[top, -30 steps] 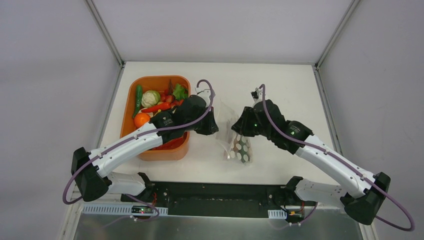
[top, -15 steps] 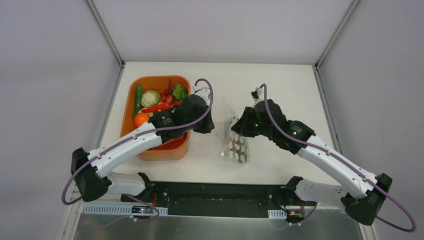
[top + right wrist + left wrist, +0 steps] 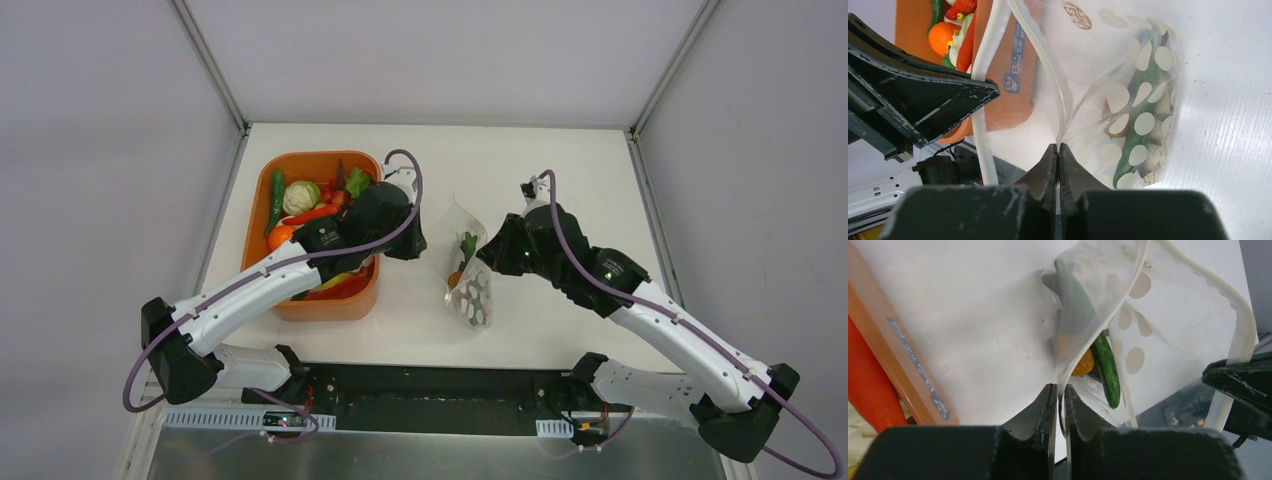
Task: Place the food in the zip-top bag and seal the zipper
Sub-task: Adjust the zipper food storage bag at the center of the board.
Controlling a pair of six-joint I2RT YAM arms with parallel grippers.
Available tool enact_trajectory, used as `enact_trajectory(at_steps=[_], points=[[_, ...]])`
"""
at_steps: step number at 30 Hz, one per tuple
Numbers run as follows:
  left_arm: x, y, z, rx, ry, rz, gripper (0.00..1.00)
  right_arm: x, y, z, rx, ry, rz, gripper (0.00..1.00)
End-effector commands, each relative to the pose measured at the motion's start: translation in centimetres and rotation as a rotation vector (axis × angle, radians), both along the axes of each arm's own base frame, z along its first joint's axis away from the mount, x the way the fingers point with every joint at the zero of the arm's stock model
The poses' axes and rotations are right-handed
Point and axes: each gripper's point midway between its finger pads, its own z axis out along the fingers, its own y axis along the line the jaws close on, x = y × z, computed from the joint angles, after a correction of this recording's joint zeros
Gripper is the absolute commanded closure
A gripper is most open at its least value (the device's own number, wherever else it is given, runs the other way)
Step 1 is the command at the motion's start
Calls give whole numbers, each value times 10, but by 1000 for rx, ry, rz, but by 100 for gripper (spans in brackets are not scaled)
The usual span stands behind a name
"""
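Observation:
The clear dotted zip-top bag (image 3: pixel 468 285) lies between my two grippers with its mouth pulled open. Inside it are a green cucumber-like piece (image 3: pixel 1108 371) and an orange piece (image 3: pixel 1083 365). My left gripper (image 3: pixel 417 243) is shut on the bag's left rim, as the left wrist view (image 3: pixel 1059 389) shows. My right gripper (image 3: pixel 487 257) is shut on the opposite rim, as the right wrist view (image 3: pixel 1058 146) shows. The zipper (image 3: pixel 1244 337) runs as a whitish strip round the open mouth. The rest of the food (image 3: pixel 300 197) lies in the orange tub.
The orange tub (image 3: pixel 310 157) stands left of the bag, under my left arm. It holds a whitish leafy piece, an orange ball (image 3: pixel 281 238), a green cucumber (image 3: pixel 276 198) and red pieces. Grey walls close in the white table (image 3: pixel 590 180) on three sides.
My right gripper has moved right and my left gripper slightly up-left, each still holding a rim. The bag's mouth has spread wider and the food inside now shows.

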Motion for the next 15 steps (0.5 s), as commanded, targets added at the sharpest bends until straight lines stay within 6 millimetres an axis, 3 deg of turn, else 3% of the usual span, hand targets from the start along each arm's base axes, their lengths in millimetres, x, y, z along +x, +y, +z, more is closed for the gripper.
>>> enact_trajectory(at_steps=[1, 7, 11, 15], points=[[15, 2, 26, -29, -61, 16, 87, 5, 2, 27, 71, -65, -24, 100], [12, -1, 39, -48, -58, -14, 48, 8, 8, 27, 99, -63, -29, 100], [1, 6, 54, -99, -92, -29, 34, 12, 8, 24, 104, -70, -49, 100], [-7, 32, 59, -91, -158, 2, 19, 13, 7, 19, 91, -69, -55, 100]])
